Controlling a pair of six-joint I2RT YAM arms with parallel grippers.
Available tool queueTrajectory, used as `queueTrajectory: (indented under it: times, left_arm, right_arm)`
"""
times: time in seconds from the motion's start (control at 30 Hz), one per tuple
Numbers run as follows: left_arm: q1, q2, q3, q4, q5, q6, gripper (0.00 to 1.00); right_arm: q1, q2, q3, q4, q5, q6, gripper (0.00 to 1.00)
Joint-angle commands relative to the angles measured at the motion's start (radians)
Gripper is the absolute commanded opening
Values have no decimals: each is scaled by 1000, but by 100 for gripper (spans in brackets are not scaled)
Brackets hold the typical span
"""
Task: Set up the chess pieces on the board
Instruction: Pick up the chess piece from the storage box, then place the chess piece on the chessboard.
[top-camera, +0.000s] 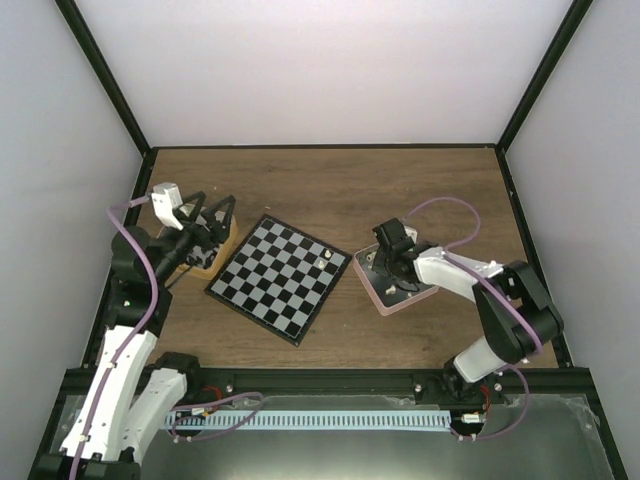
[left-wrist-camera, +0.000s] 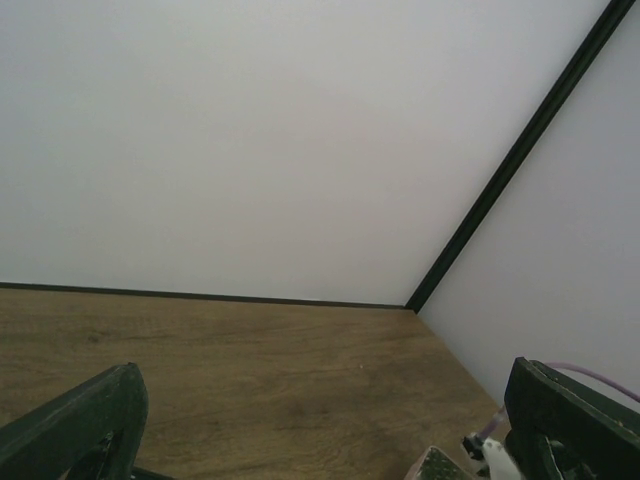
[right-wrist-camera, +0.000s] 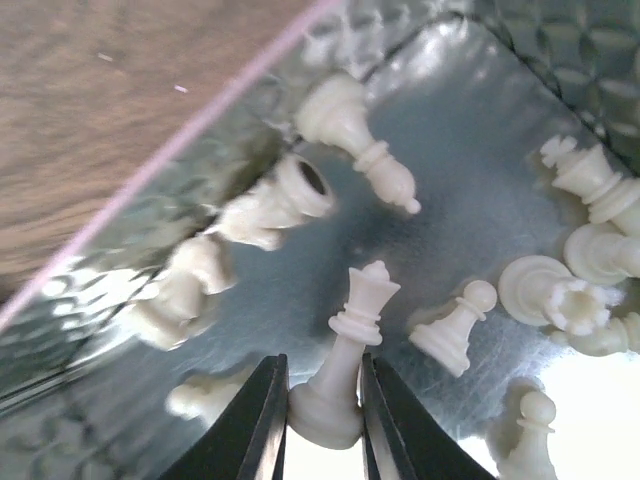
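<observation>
Right gripper pinches the base of a cream-white queen inside the shiny tray, other white chess pieces scattered around it; beside the tray the board holds two white pieces, and beyond it the left gripper gapes wide, empty

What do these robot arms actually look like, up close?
The left arm and right arm mix white shells with black joints. A thin purple cable trails along each. Their fingers are flat, dark, tapering blades.
</observation>
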Motion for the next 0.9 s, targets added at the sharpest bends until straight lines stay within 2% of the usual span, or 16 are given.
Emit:
queueTrajectory:
  times: [0.0, 0.13, 0.27, 0.4, 0.5, 0.63, 0.77, 0.87]
  left_arm:
    - [9, 47, -48, 110, 60, -71, 100]
    - [9, 188, -35, 119, 88, -106, 100]
    - [-4, 312, 64, 10, 141, -100, 100]
    - [-46, 444, 125, -37, 261, -154, 100]
    - [-112, 495, 87, 37, 297, -257, 100]
    - [-197, 521, 30, 182, 353, -391, 100]
    - [-249, 532, -45, 417, 461, -602, 100]
    - [-260, 534, -37, 404, 514, -649, 89]
  right_arm:
    - [14, -130, -17, 62, -8, -65, 12]
    - [14, -264, -57, 156, -84, -132, 12]
    - [14, -380, -110, 290, -211, -224, 12]
    - [15, -432, -104, 405, -572, -316, 12]
    - [22, -443, -94, 494, -841, -310, 12]
    - [53, -448, -102, 615, -1070, -309, 12]
    - [114, -415, -53, 573, -1170, -401, 13]
    - [161, -383, -16, 526, -1166, -472, 14]
